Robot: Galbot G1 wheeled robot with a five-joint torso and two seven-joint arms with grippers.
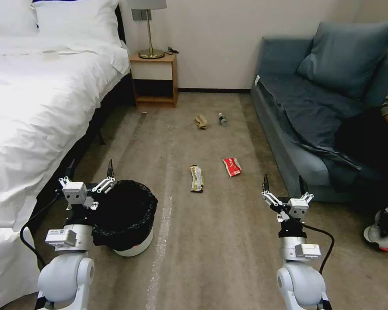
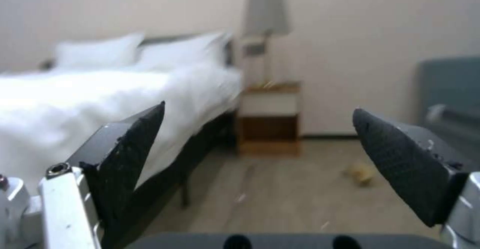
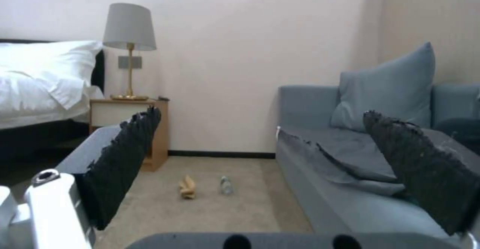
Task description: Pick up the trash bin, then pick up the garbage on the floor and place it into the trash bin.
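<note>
Head view: first step, trash bin upright on floor beside bed, not yet lifted. Left gripper above its near rim, wide open, empty; right gripper open, empty. Needs descent onto rim. Bar wrapper lengthwise pointing away; tan paper probably.

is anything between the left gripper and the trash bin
Nothing visible. The left gripper hangs open by the bed-side rim of the trash bin, with no object between them. The wrappers, paper and bottle lie farther off on the carpet.
</note>
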